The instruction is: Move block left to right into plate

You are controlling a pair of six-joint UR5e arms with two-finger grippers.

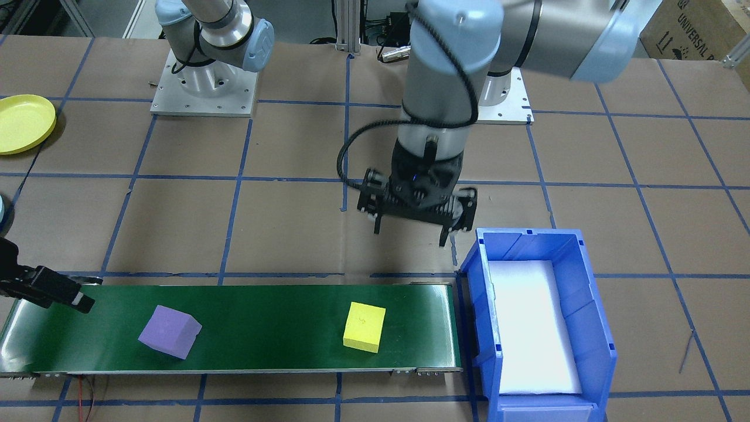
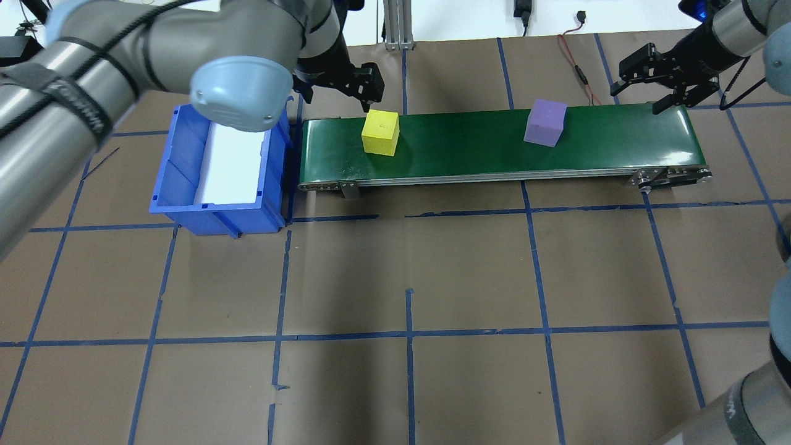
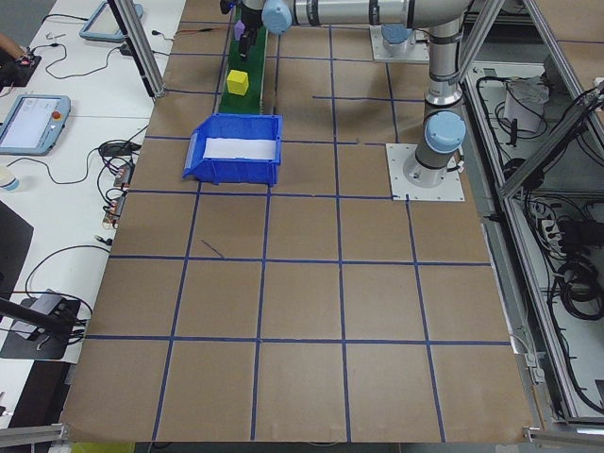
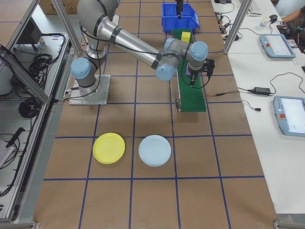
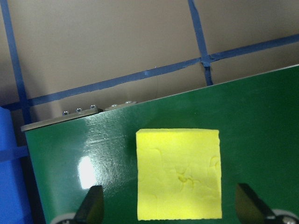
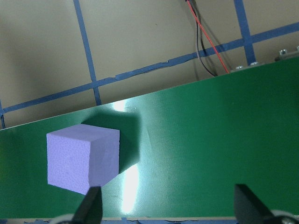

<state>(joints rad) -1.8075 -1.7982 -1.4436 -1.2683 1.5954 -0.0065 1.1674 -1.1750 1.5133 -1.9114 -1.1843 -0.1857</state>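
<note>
A yellow block (image 1: 364, 326) (image 2: 380, 132) (image 5: 178, 173) lies on the green conveyor belt (image 1: 263, 334) (image 2: 469, 151) near the blue bin. High above it hovers my left gripper (image 1: 411, 237) (image 2: 340, 96) (image 5: 170, 207), open, with the block between its fingers in the left wrist view. A purple block (image 1: 170, 331) (image 2: 545, 122) (image 6: 81, 159) sits further along the belt. My right gripper (image 1: 64, 296) (image 2: 638, 97) (image 6: 170, 210) is open over the belt's other end, beside the purple block. The yellow plate (image 1: 23, 123) (image 4: 108, 148) rests on the table, away from the belt.
A blue bin (image 1: 542, 319) (image 2: 219, 173) with a white liner stands against the belt's end by the yellow block. A light blue plate (image 4: 154, 150) lies next to the yellow one. A red wire (image 2: 578, 65) runs behind the belt.
</note>
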